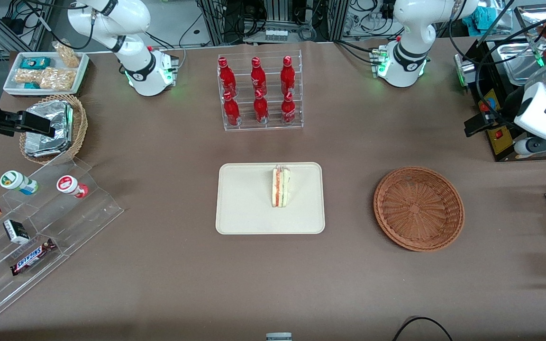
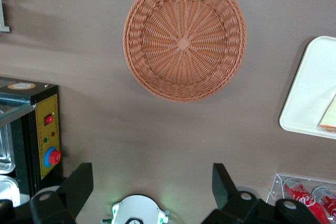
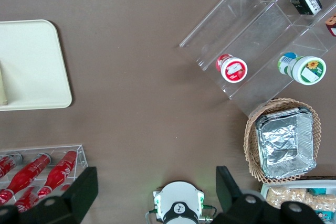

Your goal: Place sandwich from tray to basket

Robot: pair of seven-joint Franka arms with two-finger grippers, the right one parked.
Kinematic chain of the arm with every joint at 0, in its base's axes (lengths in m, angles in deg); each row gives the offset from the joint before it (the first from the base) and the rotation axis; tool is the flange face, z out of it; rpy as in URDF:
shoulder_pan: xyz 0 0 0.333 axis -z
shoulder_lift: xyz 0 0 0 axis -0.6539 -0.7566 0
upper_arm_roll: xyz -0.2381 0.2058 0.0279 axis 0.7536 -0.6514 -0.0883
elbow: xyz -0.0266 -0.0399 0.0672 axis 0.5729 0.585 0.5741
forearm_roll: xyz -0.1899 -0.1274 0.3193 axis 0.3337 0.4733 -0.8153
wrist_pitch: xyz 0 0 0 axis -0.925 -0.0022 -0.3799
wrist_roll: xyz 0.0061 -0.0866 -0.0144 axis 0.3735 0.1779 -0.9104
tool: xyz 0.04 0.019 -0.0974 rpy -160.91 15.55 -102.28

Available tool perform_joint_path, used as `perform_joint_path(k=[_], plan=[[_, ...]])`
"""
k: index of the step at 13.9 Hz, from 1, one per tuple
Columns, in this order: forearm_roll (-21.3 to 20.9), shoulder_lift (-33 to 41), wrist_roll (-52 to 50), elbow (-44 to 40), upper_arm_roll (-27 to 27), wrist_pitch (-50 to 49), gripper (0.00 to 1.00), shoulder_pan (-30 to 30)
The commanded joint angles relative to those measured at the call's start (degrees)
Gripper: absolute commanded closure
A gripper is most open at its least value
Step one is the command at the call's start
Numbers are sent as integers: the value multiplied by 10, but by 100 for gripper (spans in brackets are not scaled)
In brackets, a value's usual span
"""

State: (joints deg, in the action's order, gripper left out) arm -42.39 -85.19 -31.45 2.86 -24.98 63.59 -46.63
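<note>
Cream tray (image 1: pixel 244 199) holds the sandwich (image 1: pixel 281 187), cut off in the left wrist view: pale bread, orange and greenish stripes. Beside it, wicker basket (image 1: pixel 418 208); farther from the front camera, the gripper (image 1: pixel 476 125), spread wide, empty.

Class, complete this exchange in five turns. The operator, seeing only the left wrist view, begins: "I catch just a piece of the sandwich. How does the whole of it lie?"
Observer: The whole sandwich lies inside the rim of the tray, its length pointing toward the front camera.
Operator: Where is my open gripper over the table?
Observer: It is toward the working arm's end, farther from the front camera than the round basket.
Operator: Is that the only basket?
Observer: No, a second basket stands toward the parked arm's end, with something foil-covered in it.
</note>
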Motion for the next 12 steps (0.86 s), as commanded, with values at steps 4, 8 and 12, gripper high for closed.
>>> perform_joint_path(k=[4,8,12], plan=[[5,-44,-6,-7,13,-14,0,39],[5,-64,-21,-8,15,4,0,93],[1,-85,-64,-9,17,38,0,137]])
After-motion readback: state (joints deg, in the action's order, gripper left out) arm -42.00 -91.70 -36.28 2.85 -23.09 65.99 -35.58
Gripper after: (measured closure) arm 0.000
